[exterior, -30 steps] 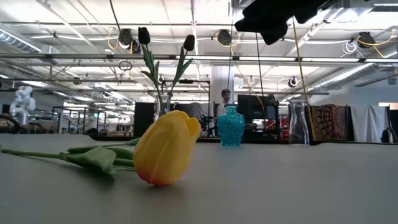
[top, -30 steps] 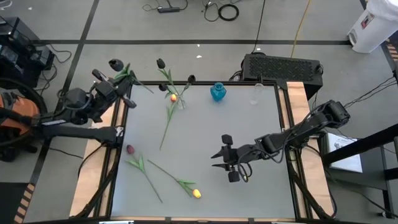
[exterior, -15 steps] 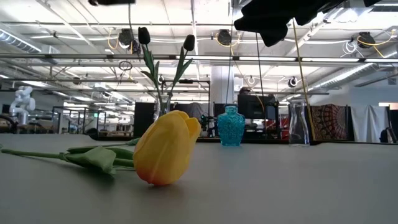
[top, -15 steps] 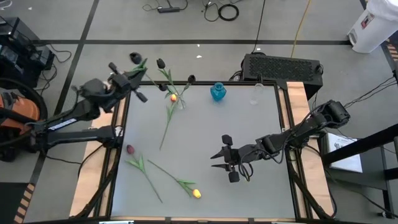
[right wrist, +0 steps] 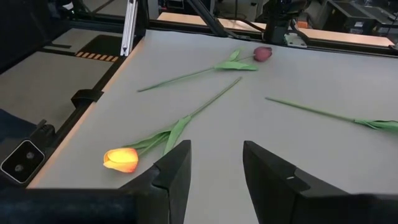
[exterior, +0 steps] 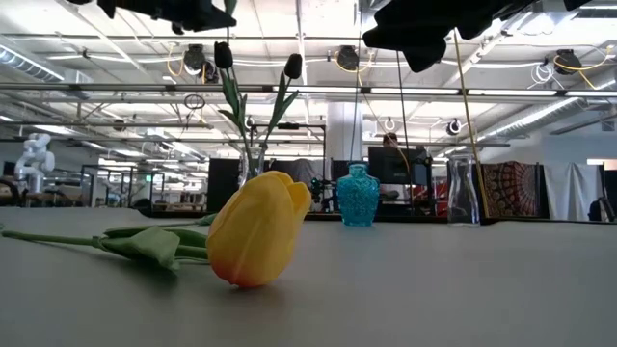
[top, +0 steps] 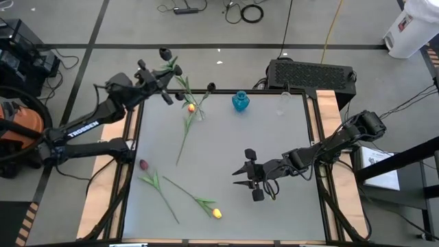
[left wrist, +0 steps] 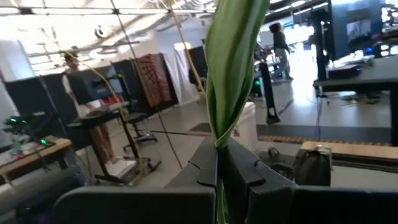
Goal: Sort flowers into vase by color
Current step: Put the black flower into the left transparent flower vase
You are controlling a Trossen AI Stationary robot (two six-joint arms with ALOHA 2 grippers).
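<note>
My left gripper [top: 162, 77] hangs over the table's far left corner, shut on a black tulip whose bud [top: 164, 53] points beyond the far edge. It also shows at the top of the low view [exterior: 183, 12]. Just right of it stands a clear vase [exterior: 253, 164] with two black tulips [exterior: 293, 66]. One yellow tulip [top: 191, 107] lies beside that vase, and another [top: 217, 213] lies near the front edge. A red-purple tulip [top: 144, 165] lies at the left. My right gripper [top: 245, 180] hovers open over the table's right half, with nothing between its fingers [right wrist: 176, 163]. My left gripper pinches the black tulip between its two fingers at the green leaf and stem [left wrist: 217, 152], well below the bud. The flower is lifted clear of the table. Its leaf [left wrist: 231, 68] stands out past the fingertips; the bud is outside the wrist view.
A blue vase [top: 240, 101] and a second clear vase [top: 281, 103] stand along the far edge. A dark box [top: 312, 72] sits behind the table. People move about in the room beyond, seen in the low and left wrist views.
My left gripper, still shut on the black tulip, has swung toward the table's right and far edge, toward the clear vase with the black tulips. It has turned on the way. The flower has travelled with it, clear of the table.
</note>
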